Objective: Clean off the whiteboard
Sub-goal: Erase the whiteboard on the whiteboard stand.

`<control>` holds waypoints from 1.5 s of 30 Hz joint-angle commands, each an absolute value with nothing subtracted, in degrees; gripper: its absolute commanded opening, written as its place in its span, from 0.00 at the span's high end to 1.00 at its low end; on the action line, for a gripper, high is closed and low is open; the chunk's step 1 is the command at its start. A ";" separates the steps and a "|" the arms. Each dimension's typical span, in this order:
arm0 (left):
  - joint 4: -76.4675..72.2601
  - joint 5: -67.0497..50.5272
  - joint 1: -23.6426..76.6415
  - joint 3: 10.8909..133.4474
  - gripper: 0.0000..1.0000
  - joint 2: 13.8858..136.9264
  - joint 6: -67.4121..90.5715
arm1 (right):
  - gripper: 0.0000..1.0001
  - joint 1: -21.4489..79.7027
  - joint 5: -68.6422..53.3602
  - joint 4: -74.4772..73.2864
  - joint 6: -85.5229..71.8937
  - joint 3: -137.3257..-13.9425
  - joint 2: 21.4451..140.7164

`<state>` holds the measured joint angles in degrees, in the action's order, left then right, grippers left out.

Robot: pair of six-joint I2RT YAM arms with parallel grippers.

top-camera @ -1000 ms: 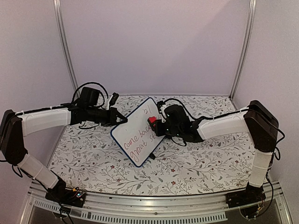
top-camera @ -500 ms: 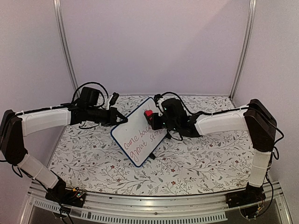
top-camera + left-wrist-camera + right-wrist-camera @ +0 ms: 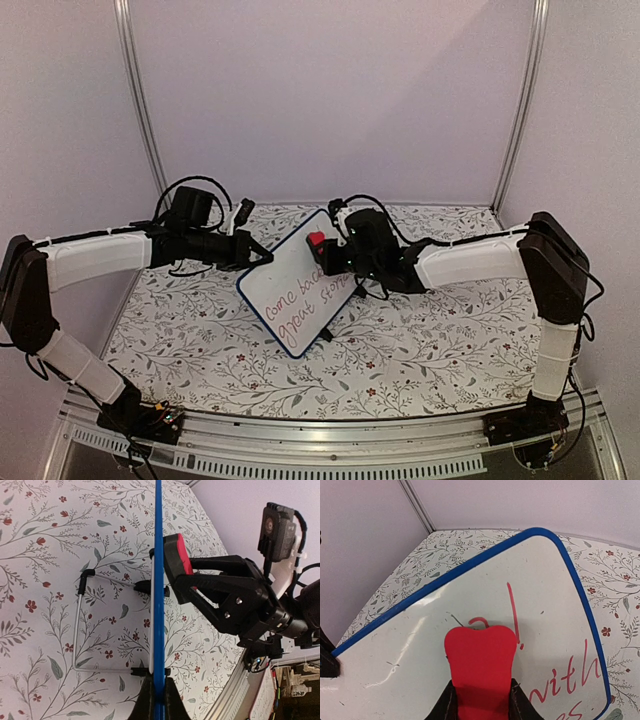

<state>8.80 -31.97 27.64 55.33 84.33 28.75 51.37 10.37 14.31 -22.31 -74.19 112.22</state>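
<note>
Floral table (image 3: 430, 340) carries the whiteboard (image 3: 298, 290), propped at a tilt mid-table with red handwriting on its face. Left hand (image 3: 264, 257) is at the whiteboard's left edge, clamped on the blue rim. Right hand (image 3: 330, 250) is at its upper right part, gripping a red eraser (image 3: 480, 655) that is pressed against the face, beside the writing.

right gripper (image 3: 326, 249) with red eraser (image 3: 316, 239) | shifted up the whiteboard (image 3: 290, 282), from mid right edge toward far corner

Glossy whiteboard (image 3: 470, 595), matt eraser (image 3: 480, 665).
</note>
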 commanded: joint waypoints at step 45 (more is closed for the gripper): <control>5.29 -36.74 29.09 55.68 1.00 82.56 27.41 | 0.78 49.60 7.86 17.84 -22.35 -63.22 110.61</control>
<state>8.99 -31.64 27.64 55.33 84.33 28.95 49.76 9.89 19.88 -21.93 -64.29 110.85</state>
